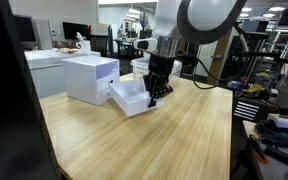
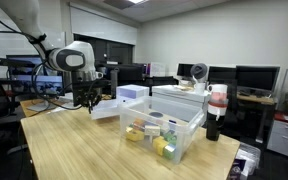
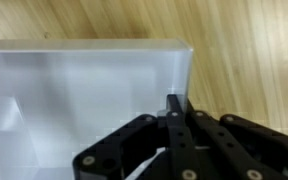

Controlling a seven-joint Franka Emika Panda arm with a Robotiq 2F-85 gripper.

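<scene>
Just beside the big white rectangular box (image 1: 89,78), the black claw (image 1: 156,97) is clenched on the wall of a shallow open white plastic tray (image 1: 130,98), which stretches from it toward that box.

The tool (image 3: 174,108) is black, the tray (image 3: 84,60) white, the table (image 1: 174,135) pale wood-grain.

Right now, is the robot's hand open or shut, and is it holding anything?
Hand: shut, at the wall of the white tray; it is gripping it.
</scene>
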